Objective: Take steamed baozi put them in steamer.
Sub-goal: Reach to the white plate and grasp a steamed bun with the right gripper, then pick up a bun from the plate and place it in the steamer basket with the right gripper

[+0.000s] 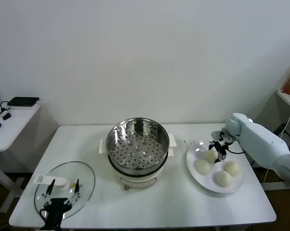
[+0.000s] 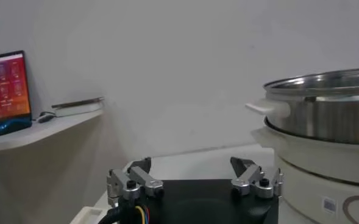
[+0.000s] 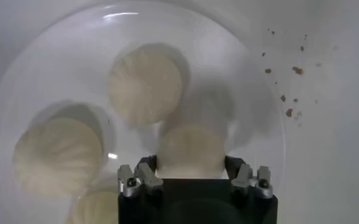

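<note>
My right gripper [image 1: 217,150], fingers straddling but not yet clamping, sits directly over the rearmost baozi on the plate [image 1: 193,166].

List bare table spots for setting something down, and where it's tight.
Free: front strip of the table between the steamer and the plate; back-left corner behind the glass lid. Crowded: the plate, four baozi with the right hand over one; the left hand over the lid.

A white bench [image 1: 183,202] carries a round glass lid [image 1: 82,180] near its front left corner and a flat white plate [image 1: 195,175] at the right (brown crumbs [image 3: 292,91] lie scattered just beside it). A side desk [image 1: 10,122] holds 1 black box [image 1: 23,101].
</note>
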Tool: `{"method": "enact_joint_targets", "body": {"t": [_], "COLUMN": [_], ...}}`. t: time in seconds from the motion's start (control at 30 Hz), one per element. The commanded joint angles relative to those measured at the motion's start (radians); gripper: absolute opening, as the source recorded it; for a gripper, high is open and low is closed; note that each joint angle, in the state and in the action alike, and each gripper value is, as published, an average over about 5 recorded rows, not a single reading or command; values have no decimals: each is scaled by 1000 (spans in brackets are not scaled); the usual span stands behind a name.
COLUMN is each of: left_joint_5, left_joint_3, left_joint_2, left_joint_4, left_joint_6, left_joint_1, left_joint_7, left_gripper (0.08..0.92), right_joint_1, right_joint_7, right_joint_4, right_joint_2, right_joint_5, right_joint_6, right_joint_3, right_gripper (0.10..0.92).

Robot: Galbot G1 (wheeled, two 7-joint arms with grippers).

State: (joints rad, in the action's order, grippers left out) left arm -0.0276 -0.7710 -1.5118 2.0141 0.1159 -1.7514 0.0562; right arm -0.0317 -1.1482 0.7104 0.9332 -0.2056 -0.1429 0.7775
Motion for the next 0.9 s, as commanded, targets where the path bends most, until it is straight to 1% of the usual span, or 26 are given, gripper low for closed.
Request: {"method": "enact_joint_targets", "body": {"t": [0.03, 0.23, 0.53, 0.7, 0.9], "left_joint_5": [0, -1, 2, 5, 8], "left_joint_3": [-1, -4, -5, -5, -4], "left_joint_2": [2, 3, 3, 3, 2], "left_joint_4": [2, 2, 10, 15, 20], "left_joint_6": [0, 1, 0, 0, -2], "left_joint_1": [-1, -4, -4, -7, -5], "left_joint_7": [-1, -1, -1, -1, -1], "left_gripper": [823, 823, 823, 823, 823], "right_joint_1": [-20, -152, -468, -643, -743], "right_joint_7": [-3, -14, -20, -25, -21], "right_joint_4": [19, 120, 399, 505, 510], "right_joint_2": [-6, -42, -77, -34, 79], "right_joint_5": [23, 89, 222, 280, 277], "right_joint_6": [-2, -16, -60, -97, -164], "right_joint_3": [5, 113, 340, 425, 442], "right_gripper": [713, 712, 712, 712, 712]}}
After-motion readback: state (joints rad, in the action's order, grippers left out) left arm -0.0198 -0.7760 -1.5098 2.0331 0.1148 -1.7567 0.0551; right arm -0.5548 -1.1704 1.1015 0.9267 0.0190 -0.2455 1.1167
